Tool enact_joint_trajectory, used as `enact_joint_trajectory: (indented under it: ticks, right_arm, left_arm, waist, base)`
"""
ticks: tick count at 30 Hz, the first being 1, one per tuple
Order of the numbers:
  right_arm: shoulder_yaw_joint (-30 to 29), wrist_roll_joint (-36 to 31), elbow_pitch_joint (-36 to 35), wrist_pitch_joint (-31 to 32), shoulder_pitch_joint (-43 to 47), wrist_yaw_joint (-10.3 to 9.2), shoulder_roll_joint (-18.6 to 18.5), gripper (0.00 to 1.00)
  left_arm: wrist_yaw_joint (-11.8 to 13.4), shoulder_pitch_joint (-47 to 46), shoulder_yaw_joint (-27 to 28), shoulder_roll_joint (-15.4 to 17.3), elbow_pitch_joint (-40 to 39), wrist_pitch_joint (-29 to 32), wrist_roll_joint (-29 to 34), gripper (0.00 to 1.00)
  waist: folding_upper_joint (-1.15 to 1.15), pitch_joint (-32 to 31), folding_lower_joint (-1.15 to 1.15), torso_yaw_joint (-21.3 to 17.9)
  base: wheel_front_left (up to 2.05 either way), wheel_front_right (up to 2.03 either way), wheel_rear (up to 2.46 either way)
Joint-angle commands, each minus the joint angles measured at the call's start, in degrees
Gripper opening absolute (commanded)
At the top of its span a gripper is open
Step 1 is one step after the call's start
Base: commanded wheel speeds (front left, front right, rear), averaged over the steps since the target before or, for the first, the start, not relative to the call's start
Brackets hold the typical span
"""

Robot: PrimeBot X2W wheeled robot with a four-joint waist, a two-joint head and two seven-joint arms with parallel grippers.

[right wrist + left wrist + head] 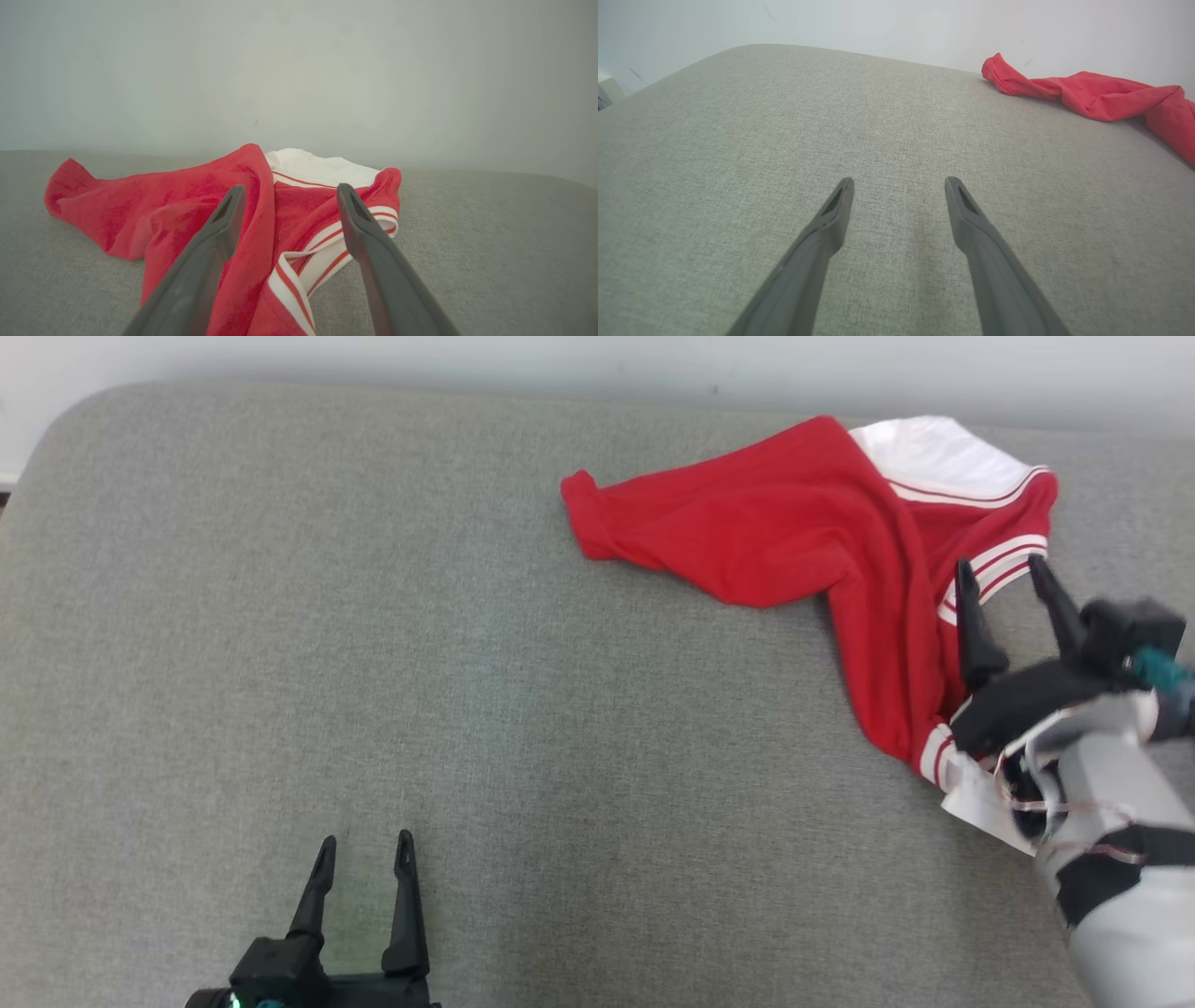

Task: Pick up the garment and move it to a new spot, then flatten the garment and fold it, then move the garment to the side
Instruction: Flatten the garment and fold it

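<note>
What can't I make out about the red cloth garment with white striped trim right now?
Head view: the red garment with white striped trim has its near hem covered by the right gripper and pale forearm; finger contact with cloth unclear.
Left wrist view: the garment runs off the right edge.
Right wrist view: its near end runs off the bottom edge.
</note>
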Motion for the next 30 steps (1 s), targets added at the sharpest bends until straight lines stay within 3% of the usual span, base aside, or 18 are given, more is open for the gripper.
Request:
enact_joint_trajectory:
  ticks: [1, 14, 20, 28, 30]
  right_arm:
    - [0.7, -0.3, 0.7, 0.0, -2.0, -0.16, -0.7, 1.0]
    - [10.1, 3.5, 14.1, 9.0, -23.6, -0.16, -7.3, 1.0]
    - [12.1, 7.4, 18.2, 14.0, -28.2, -0.16, -8.4, 1.0]
    - [14.5, 9.2, 21.1, 14.2, -29.3, -0.16, -9.2, 1.0]
    - [15.1, 9.6, 21.6, 13.9, -29.4, -0.16, -9.0, 0.9]
  left_arm:
    - [0.0, -0.8, -0.2, 0.0, 0.0, -0.2, -0.2, 1.0]
    - [1.9, -4.7, -5.4, 0.0, -1.0, -0.2, -2.1, 1.0]
    - [2.8, -5.2, -6.5, 0.0, -1.8, -0.2, -2.8, 1.0]
    - [3.3, -5.5, -7.1, 0.0, -2.2, -0.2, -3.1, 1.0]
    - [3.4, -5.6, -7.0, 0.0, -2.3, -0.2, -3.1, 1.0]
  waist:
    - [0.0, 1.8, 0.0, 1.3]
    - [0.0, 9.6, 0.0, 8.7]
    - [0.0, 12.3, 0.0, 11.1]
    - [0.0, 13.5, 0.0, 11.9]
    - [0.0, 13.5, 0.0, 11.8]
  base:
    - [0.0, 0.0, 0.0]
    - [0.0, 0.0, 0.0]
    - [0.0, 0.0, 0.0]
    - [0.0, 0.0, 0.0]
    - [0.0, 0.0, 0.0]
